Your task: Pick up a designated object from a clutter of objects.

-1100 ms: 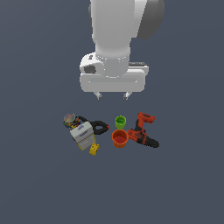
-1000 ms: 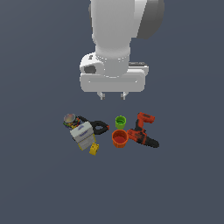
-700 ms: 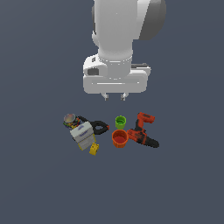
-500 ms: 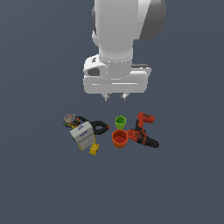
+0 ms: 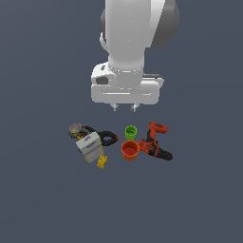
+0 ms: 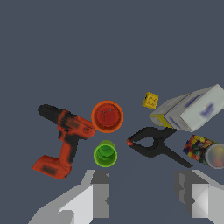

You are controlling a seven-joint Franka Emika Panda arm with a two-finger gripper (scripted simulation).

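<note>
The orange-red cup (image 5: 129, 150) stands upright on the floor in the middle of the clutter; it also shows in the wrist view (image 6: 107, 116). The smaller green cup (image 5: 130, 132) (image 6: 105, 154) stands right beside it. The red-and-black drill (image 5: 154, 143) (image 6: 64, 140) lies against the orange-red cup on the exterior view's right. My gripper (image 5: 123, 108) hangs open and empty well above the cups; its fingers (image 6: 100, 192) show wide apart in the wrist view.
A black-handled clamp (image 5: 105, 137) (image 6: 156, 145), a white-yellow box (image 5: 90, 146) (image 6: 190, 109), a can (image 5: 76, 129) (image 6: 205, 151) and a small yellow block (image 5: 102, 163) (image 6: 150, 100) lie on the exterior view's left of the cups. All rest on a dark grey floor.
My gripper has shifted a little toward the exterior view's right and come down slightly. The objects have not moved.
</note>
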